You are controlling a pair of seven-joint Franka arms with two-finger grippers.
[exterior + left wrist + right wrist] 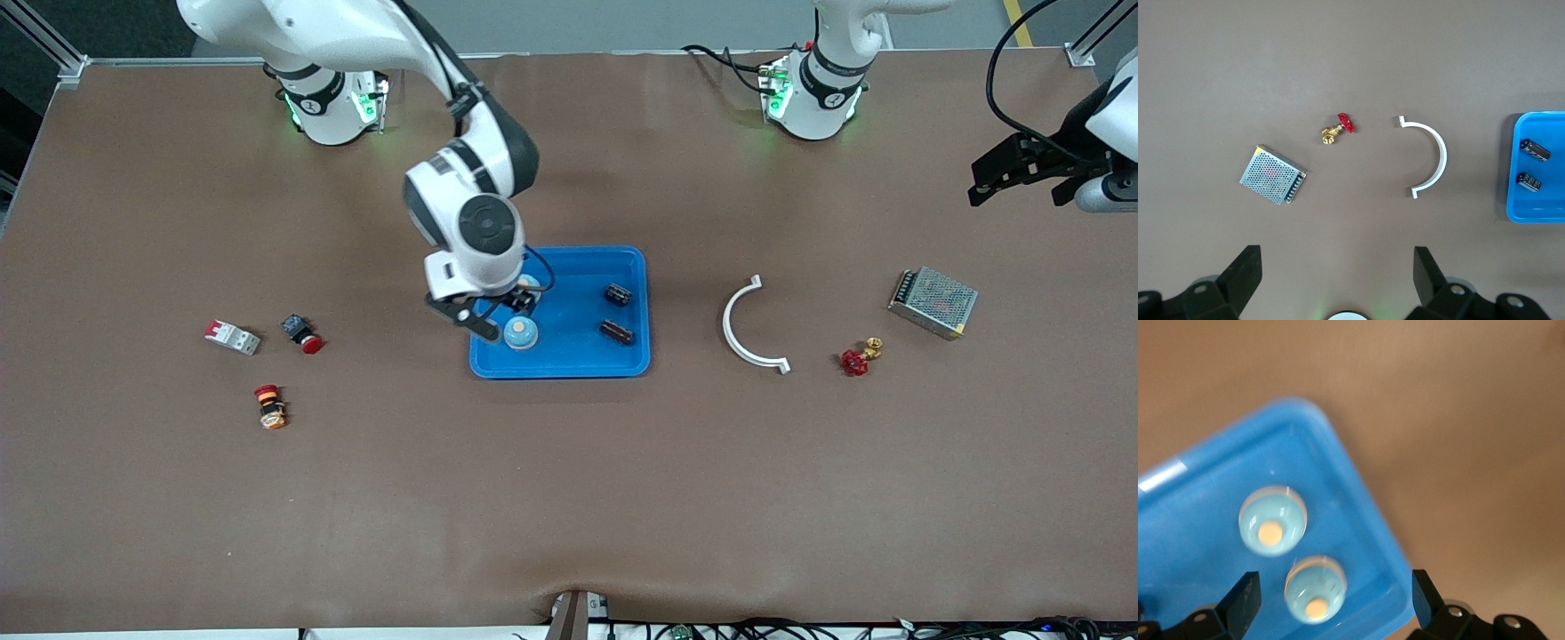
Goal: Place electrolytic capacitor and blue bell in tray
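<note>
The tray [622, 360] sits at the middle of the table and serves as the reference here. Inside it lie two blue bells: one bell [520, 333] near the right arm's end of the tray, and a second bell [530, 284] farther from the front camera, partly hidden by the right gripper. The right wrist view shows both bells [1273, 521] [1315, 589] resting on the tray floor [1191, 540], free of any grip. Two dark capacitors [618, 293] [615, 332] lie in the tray toward the left arm's end; the left wrist view confirms them [1535, 149] [1528, 181] inside the rim [1513, 167].

The right gripper [493, 318] hovers over the tray above the bells, fingers [1241, 600] spread apart and holding nothing.

The left gripper [1022, 173] waits over the left arm's end of the table, well apart from the tray, fingers [1245, 273] spread apart, empty.

Outside the tray, toward the left arm's end: a white arc [745, 324], a red valve [858, 358] and a metal box [933, 302].
</note>
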